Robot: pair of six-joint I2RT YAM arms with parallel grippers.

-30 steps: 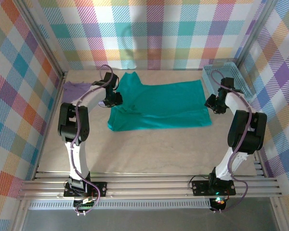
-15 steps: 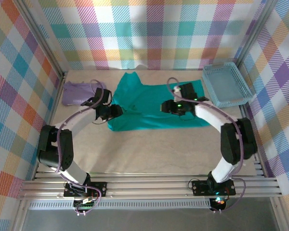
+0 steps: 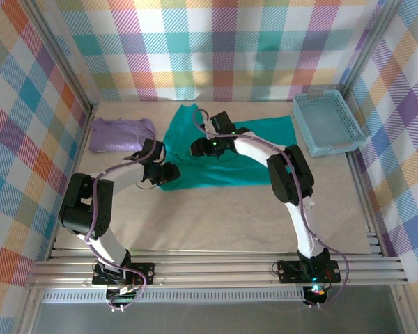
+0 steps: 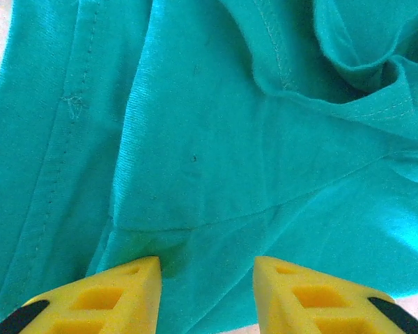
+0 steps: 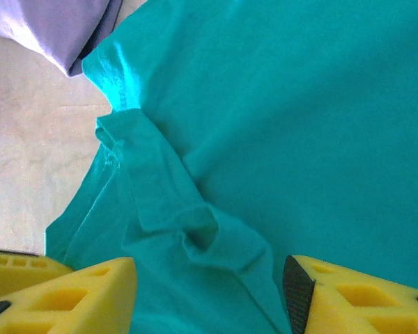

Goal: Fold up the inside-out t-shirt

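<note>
T-shirt lies spread toward the far edge of the surface. We note left gripper part open, right gripper wider, both over its cloth, gripping nothing.

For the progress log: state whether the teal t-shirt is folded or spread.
Partly folded: the t-shirt lies as a wide flat strip, layers overlapping, one sleeve bunched; no compact stack yet.

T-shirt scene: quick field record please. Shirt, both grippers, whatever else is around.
t-shirt: teal, spread unevenly on the table, not yet neatly folded
left gripper: open, over the shirt's left edge, low above the cloth
right gripper: open, over a bunched fold near the shirt's left end
purple garment: folded, left of the shirt
basket: light blue, far right corner
</note>
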